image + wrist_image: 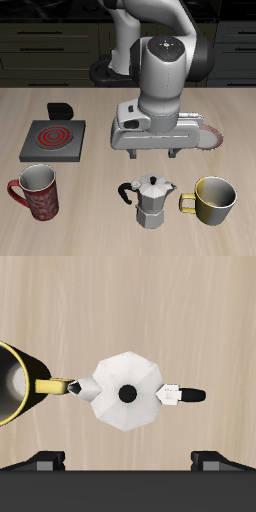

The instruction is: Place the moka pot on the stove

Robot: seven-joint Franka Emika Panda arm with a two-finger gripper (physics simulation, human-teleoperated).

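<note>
The silver faceted moka pot (150, 203) stands upright near the table's front edge, with its black handle and black lid knob showing. The wrist view shows it from above (127, 393). The stove (55, 138), a dark square plate with red coil rings and a small black box at its back edge, lies farther back toward the table's side. My gripper (155, 153) hangs open and empty above the table, just behind and above the moka pot, touching nothing. Its fingertips (50, 461) show at the edge of the wrist view.
A yellow mug (213, 200) stands close beside the moka pot, its handle toward the pot's spout; it also shows in the wrist view (15, 381). A red patterned mug (35, 192) stands in front of the stove. A round pink-rimmed plate (208, 136) lies partly hidden behind the gripper.
</note>
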